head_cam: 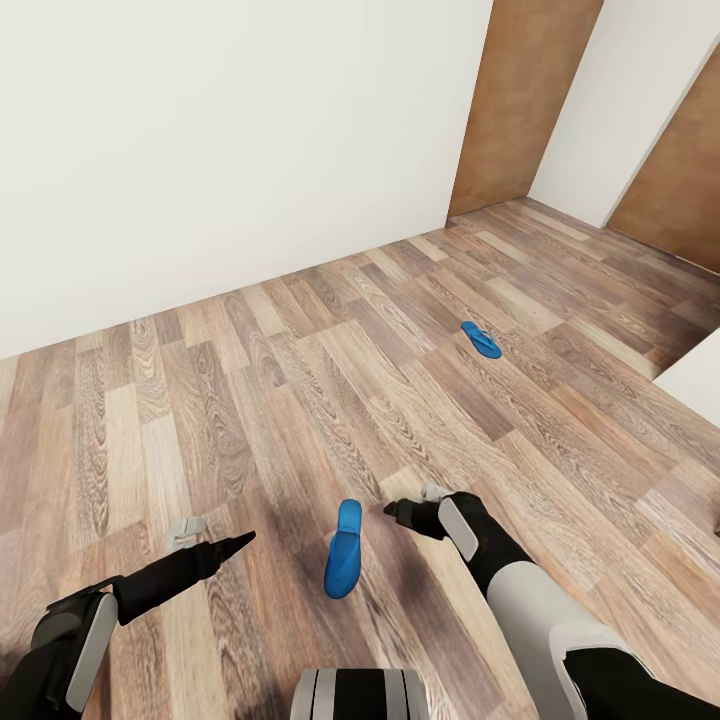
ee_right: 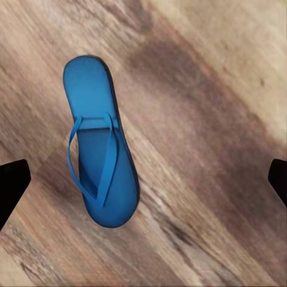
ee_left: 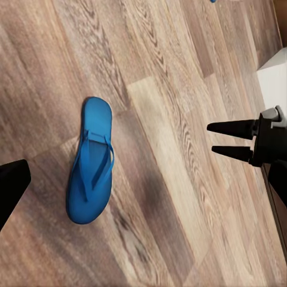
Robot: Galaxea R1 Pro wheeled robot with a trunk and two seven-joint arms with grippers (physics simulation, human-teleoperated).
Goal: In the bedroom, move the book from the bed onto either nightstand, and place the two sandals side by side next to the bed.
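Note:
Two bright blue sandals lie strap-up on the wood floor. The near sandal is between my two grippers. The far sandal lies well beyond, to the right. My left gripper hovers just left of the near sandal, open, with one dark finger at the frame's edge. To the sandal's right my right gripper is open, its fingers spread wide above the sandal and apart from it. The book and nightstand are out of view.
A white wall runs along the far side. Brown door panels stand at the back right. A pale block corner juts in at the right edge; I cannot tell if it is the bed. My base shows at the bottom.

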